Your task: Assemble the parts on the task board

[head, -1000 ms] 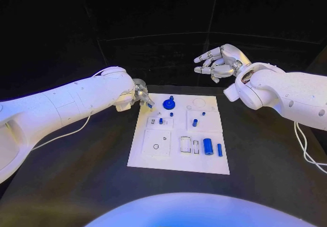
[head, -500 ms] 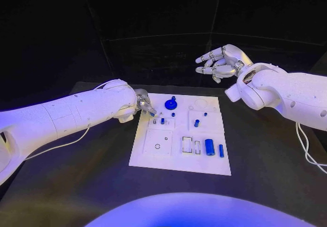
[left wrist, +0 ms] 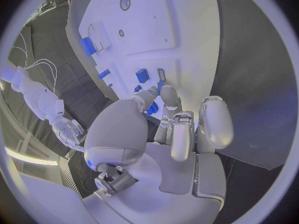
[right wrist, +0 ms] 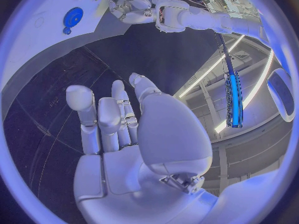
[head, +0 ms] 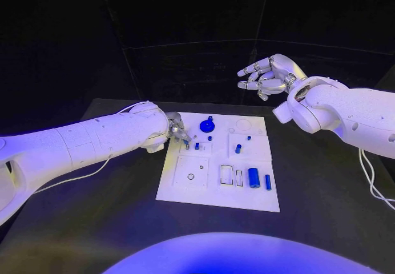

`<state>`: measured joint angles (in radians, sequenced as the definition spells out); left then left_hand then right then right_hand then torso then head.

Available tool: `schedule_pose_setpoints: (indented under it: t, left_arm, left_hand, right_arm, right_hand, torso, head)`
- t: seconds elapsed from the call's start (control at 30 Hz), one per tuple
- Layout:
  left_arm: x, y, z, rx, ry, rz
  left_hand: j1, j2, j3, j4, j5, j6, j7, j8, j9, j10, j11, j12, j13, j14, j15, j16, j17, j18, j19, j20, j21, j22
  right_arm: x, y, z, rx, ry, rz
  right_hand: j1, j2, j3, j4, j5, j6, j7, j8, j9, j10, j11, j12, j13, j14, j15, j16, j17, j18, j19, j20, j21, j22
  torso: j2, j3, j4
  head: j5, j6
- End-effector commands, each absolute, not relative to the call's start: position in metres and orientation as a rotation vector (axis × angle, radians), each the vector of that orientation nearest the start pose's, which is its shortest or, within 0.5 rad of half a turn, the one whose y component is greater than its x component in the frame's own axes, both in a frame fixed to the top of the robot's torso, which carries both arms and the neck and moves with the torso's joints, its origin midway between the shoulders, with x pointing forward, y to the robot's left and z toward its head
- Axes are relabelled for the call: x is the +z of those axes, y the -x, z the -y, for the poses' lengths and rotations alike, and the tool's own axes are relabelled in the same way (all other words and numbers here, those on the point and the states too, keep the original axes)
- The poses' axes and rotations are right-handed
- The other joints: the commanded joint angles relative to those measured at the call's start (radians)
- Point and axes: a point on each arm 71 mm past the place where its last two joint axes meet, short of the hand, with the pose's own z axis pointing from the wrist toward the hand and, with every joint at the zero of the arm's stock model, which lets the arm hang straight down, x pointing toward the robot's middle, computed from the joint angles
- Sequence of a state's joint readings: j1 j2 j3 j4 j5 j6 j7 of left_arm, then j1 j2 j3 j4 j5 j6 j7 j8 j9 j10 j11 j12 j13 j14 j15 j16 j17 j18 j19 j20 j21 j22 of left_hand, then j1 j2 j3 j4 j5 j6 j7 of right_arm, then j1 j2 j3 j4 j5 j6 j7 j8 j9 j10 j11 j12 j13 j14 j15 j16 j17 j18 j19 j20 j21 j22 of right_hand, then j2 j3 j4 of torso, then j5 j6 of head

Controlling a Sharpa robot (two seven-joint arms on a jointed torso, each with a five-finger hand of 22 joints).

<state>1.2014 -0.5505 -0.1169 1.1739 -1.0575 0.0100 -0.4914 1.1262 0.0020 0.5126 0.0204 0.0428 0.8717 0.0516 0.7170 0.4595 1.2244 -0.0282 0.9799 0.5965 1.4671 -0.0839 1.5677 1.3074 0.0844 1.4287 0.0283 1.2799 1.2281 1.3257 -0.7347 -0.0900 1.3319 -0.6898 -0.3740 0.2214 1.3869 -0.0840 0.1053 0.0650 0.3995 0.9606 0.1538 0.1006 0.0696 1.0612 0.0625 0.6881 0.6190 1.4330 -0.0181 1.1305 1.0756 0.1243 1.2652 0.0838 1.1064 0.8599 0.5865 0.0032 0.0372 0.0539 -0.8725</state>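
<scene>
The white task board [head: 216,197] lies mid-table. On it stand a blue round knob [head: 206,123], several small blue pegs such as one [head: 238,148], a blue cylinder [head: 254,177] and a thin blue bar [head: 267,182]. My left hand [head: 177,130] hovers at the board's far left corner, fingers curled. In the left wrist view its thumb and a finger pinch a small blue part [left wrist: 151,108] just above the board [left wrist: 181,30]. My right hand [head: 267,74] is raised beyond the board's far right corner, fingers apart and empty. The right wrist view shows the knob [right wrist: 73,17] and my left hand [right wrist: 127,7].
The black table [head: 91,217] surrounds the board, with dark panels behind its far edge. A white cable [head: 82,171] hangs under my left arm and another cable [head: 370,182] trails from my right arm.
My left hand has come nearer and slightly inward, from beside the board's far left corner to over its edge, still pinching the blue part. The right hand has hardly moved.
</scene>
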Motion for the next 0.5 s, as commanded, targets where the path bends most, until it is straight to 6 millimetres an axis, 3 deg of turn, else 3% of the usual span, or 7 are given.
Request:
schedule_pose_setpoints:
  t: [0.03, 0.23, 0.5]
  left_arm:
    - [-0.2654, -0.5234, -0.17, -0.338, 0.275, -2.259]
    - [-0.2689, -0.522, -0.1702, -0.328, 0.269, -2.272]
    - [-0.271, -0.5206, -0.1702, -0.322, 0.263, -2.284]
  left_hand:
    - [0.0, 0.009, 0.083, -0.079, 0.006, 0.003, -0.006, 0.003, 0.002, 0.009, 0.001, 0.003, 0.001, 0.103, -0.002, 0.001, 0.259, -0.003, 0.004, -0.004, 0.001, 0.001]
    - [-0.003, 0.007, 0.086, -0.078, 0.006, 0.003, -0.007, 0.006, 0.004, 0.009, 0.0, 0.004, 0.002, 0.103, -0.002, 0.001, 0.259, -0.003, 0.004, -0.004, 0.001, 0.001]
    - [-0.003, 0.007, 0.086, -0.078, 0.006, 0.003, -0.007, 0.006, 0.004, 0.009, 0.0, 0.004, 0.002, 0.103, -0.002, 0.001, 0.259, -0.003, 0.004, -0.004, 0.001, 0.001]
  right_arm:
    - [-0.139, -0.5359, 0.2017, 1.119, -0.382, -1.523]
    - [-0.139, -0.5358, 0.2015, 1.12, -0.382, -1.524]
    - [-0.139, -0.5359, 0.2012, 1.12, -0.382, -1.523]
  right_hand:
    - [-0.003, -0.007, 0.006, 0.001, 0.006, -0.002, -0.003, 0.002, -0.001, 0.007, -0.003, 0.0, -0.001, 0.004, -0.001, -0.005, 0.001, 0.012, 0.009, 0.001, -0.006, -0.001]
    - [-0.003, -0.007, 0.006, 0.001, 0.006, -0.002, -0.003, 0.002, -0.001, 0.007, -0.003, 0.0, -0.001, 0.004, -0.001, -0.005, 0.001, 0.012, 0.009, 0.001, -0.006, -0.001]
    - [-0.003, -0.007, 0.006, 0.001, 0.006, -0.002, -0.003, 0.002, -0.001, 0.007, -0.003, 0.0, -0.001, 0.004, -0.001, -0.005, 0.001, 0.012, 0.009, 0.001, -0.006, -0.001]
  torso:
    - [0.0, 0.0012, -0.0012]
    - [0.0, -0.0007, -0.0001]
    - [0.001, -0.0002, 0.0008]
  head:
    - [0.0, 0.0]
    - [0.001, 0.0]
    - [-0.001, 0.0]
